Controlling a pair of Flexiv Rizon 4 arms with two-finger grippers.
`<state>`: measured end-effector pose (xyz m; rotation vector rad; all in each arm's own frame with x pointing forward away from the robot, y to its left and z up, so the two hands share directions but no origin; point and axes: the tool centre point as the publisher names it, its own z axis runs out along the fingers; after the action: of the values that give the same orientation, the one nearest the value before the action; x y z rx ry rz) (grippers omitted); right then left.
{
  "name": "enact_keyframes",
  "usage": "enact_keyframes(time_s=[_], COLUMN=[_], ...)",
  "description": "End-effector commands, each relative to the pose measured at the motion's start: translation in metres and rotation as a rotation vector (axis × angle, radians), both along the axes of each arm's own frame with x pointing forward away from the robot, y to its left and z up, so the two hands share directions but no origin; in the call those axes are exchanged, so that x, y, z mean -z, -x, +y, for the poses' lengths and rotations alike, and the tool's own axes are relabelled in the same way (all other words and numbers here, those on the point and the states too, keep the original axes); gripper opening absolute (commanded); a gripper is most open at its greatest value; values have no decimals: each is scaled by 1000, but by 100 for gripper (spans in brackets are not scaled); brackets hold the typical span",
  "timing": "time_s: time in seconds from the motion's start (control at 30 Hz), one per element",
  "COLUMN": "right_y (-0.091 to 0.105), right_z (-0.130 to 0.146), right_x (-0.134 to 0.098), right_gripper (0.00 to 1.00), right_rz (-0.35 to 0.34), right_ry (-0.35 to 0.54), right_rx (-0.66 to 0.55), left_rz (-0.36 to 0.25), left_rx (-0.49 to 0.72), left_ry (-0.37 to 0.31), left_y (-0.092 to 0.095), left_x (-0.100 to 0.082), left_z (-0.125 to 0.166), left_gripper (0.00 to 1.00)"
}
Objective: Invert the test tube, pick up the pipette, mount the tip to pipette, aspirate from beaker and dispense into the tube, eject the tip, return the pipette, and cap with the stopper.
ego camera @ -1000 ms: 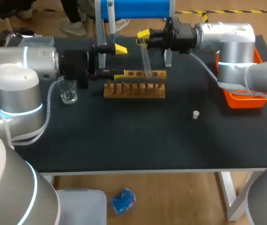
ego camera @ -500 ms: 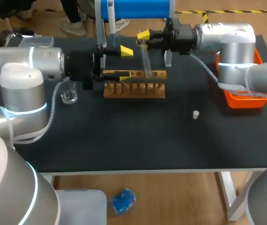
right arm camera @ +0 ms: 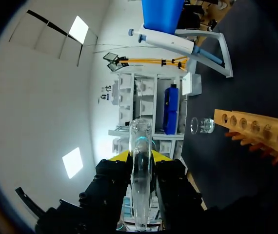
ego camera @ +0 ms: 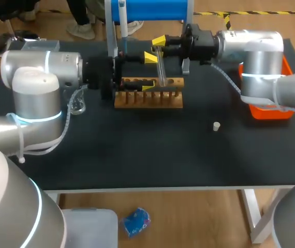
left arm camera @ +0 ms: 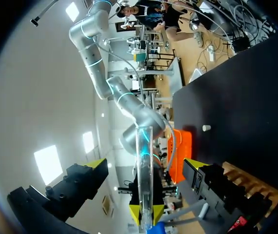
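Note at far left a glass beaker [ego camera: 76,105], upright on the black table [ego camera: 137,155], partly hidden behind the left arm [ego camera: 33,82]. Find next the left gripper [ego camera: 148,72] with fingers well apart and gripping nothing, one yellow tip high, the other near the top board of the wooden rack [ego camera: 148,98]. Place the test tube [ego camera: 161,67] in the gap between them, with no contact visible on either side. Record behind, at the table's back, the pipette [ego camera: 121,21], hanging untouched in its blue-topped stand [ego camera: 150,8]. Find the tube raised over the rack, about level, free end toward the table's front and well above the rack; cannot tell which end is open. Find the right gripper [ego camera: 159,44] clamped near the tube's back end, both fingers against the glass in the right wrist view. Further right, note the white stopper [ego camera: 216,125] lying alone on the table, well apart from the rack, and the orange tray [ego camera: 269,109] at the edge under the right arm [ego camera: 261,57]. Judge the tube light, rigid, smooth and brittle. Expect slipping under a loose pinch and cracking under a hard one. Advise a hold on the straight wall, short of rim and rounded end, fingers square across the glass, squeeze moderate. Judge the inverting step in hand, with pipette work not yet begun.
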<state>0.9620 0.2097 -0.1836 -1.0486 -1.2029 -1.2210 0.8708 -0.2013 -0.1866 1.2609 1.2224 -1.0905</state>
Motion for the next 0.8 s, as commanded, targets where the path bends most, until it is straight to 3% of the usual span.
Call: enact_keyframes(time_s=[0.03, 0.33, 0.77, 0.8], right_y=[1, 1, 1, 1], right_z=[-1, -1, -1, -1], right_x=[-1, -1, -1, -1], right_gripper=[0, 0, 0, 0], right_rz=[-1, -1, -1, -1], right_ry=[2, 2, 2, 2], right_rx=[3, 3, 3, 3], left_rz=[-2, -10, 14, 17], left_rx=[5, 26, 38, 36], left_ry=[1, -25, -54, -55], left_y=[-2, -10, 4, 4], left_x=[1, -6, -2, -2], left_z=[0, -15, -29, -29], left_gripper=[100, 100, 100, 95])
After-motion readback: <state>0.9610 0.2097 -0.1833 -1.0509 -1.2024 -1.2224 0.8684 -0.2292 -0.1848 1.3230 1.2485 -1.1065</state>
